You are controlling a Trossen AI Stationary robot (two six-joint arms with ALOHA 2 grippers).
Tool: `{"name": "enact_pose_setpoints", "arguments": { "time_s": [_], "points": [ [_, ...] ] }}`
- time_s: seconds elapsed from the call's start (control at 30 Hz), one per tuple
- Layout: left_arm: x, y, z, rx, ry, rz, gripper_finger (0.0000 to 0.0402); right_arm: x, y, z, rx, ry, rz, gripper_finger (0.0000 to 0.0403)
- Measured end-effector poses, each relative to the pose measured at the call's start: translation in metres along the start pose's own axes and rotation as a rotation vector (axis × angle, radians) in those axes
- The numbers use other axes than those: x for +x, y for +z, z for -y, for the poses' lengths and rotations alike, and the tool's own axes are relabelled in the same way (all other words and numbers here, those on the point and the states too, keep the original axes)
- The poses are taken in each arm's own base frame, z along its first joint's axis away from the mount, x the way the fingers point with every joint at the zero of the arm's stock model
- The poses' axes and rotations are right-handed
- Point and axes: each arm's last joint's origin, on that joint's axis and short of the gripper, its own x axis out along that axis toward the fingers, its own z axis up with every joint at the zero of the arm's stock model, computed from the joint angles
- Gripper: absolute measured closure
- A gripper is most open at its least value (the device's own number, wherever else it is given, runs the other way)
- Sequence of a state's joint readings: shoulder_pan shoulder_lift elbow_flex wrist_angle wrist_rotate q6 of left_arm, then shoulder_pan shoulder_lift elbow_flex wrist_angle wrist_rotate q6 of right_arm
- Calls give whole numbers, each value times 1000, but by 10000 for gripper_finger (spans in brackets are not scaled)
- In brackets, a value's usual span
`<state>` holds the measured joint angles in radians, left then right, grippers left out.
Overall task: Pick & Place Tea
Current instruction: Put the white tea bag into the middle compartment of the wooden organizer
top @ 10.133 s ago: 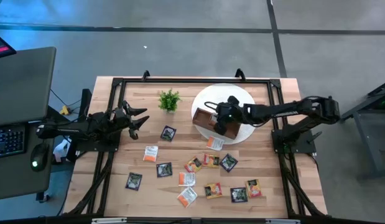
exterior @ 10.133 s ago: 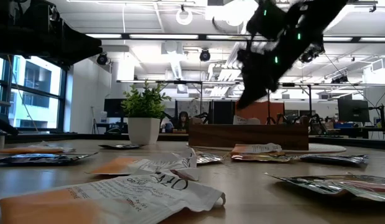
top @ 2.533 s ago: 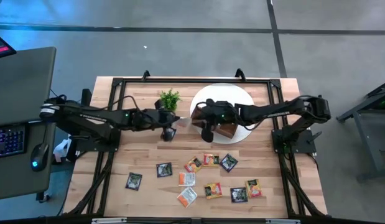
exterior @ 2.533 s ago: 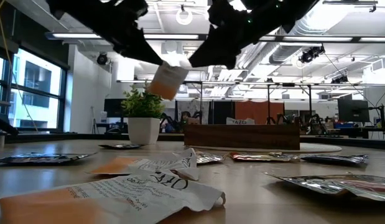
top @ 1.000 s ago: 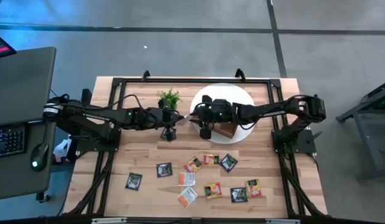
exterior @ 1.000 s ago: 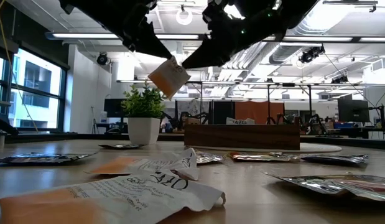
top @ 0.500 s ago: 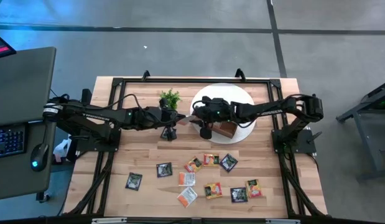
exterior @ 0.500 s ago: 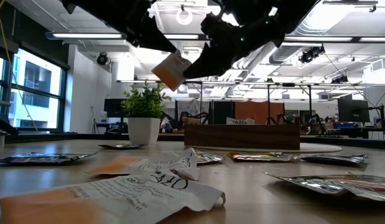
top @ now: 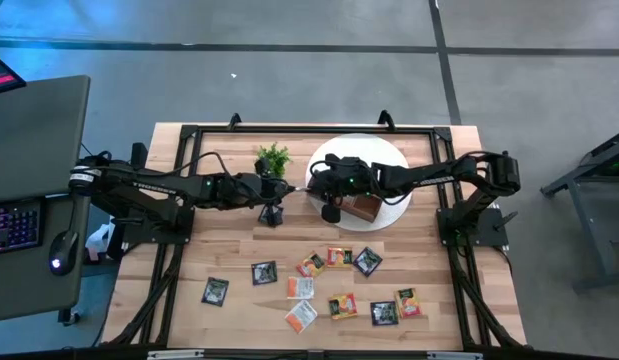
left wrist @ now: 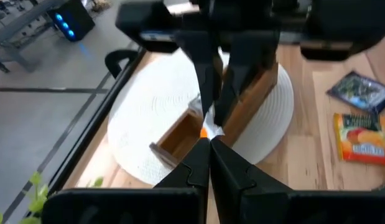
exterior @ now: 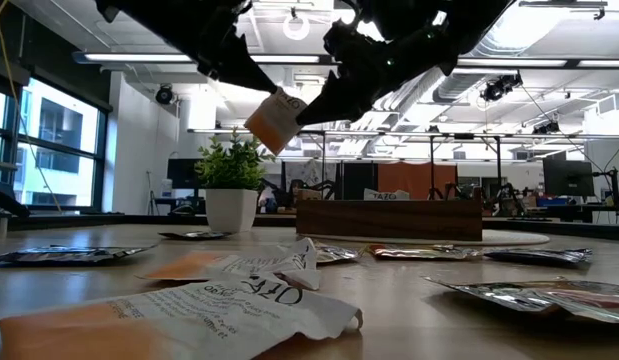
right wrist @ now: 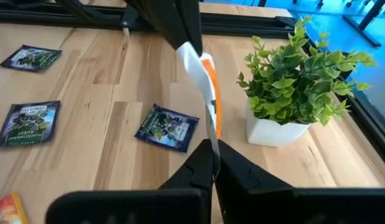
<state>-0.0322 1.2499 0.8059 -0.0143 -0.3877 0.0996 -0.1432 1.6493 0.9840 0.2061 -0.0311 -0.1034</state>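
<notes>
A white-and-orange tea sachet (exterior: 274, 119) is hanging in the air above the table (top: 189, 255), between the potted plant (top: 272, 160) and the wooden tray (top: 363, 207). Both grippers are pinching it at once. The left gripper (exterior: 251, 82), reaching in from the left side of the table, is gripping one edge with its fingers pressed together. The right gripper (exterior: 311, 108), reaching across from the right, is clamping the opposite edge, its fingers likewise squeezed onto the sachet. The wooden tray is sitting on a round white mat (top: 389, 155) just beside the two grippers. One dark sachet (right wrist: 167, 127) is lying flat on the table near the plant. The remaining sachets (top: 339, 280), black, white-and-orange and yellow-orange, are lying scattered across the table's near half.
</notes>
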Motion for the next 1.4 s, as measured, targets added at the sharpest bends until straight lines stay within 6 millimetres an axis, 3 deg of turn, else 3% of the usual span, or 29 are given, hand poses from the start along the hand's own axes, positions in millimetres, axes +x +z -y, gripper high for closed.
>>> {"name": "enact_pose_setpoints", "arguments": {
  "time_s": [0.17, 0.3, 0.4, 0.57, 0.7, 0.8, 0.93, 1.4],
  "points": [
    [0, -3, 0, 11, 1, -29, 387, 0, -6, -1, 37, 10, -62, 399],
    [0, -6, 0, 21, 15, -57, 349, -4, -16, -2, 62, 18, -179, 397],
    [0, -7, 0, 27, 16, -74, 306, -17, -13, -1, 63, -19, -307, 400],
    [0, -6, -2, 1, 94, -65, 256, -53, 12, 7, 139, -144, -514, 401],
    [0, -6, -4, -3, 149, -63, 248, -65, 1, 17, 287, -192, -682, 401],
    [0, -6, -4, -4, 150, -63, 248, -64, -16, 21, 333, -189, -732, 401],
    [0, -6, -4, -4, 150, -63, 247, -57, -27, 28, 393, -121, -663, 402],
    [0, -6, -4, -4, 153, -63, 247, -48, -41, 36, 456, -110, -693, 397]
  ]
}}
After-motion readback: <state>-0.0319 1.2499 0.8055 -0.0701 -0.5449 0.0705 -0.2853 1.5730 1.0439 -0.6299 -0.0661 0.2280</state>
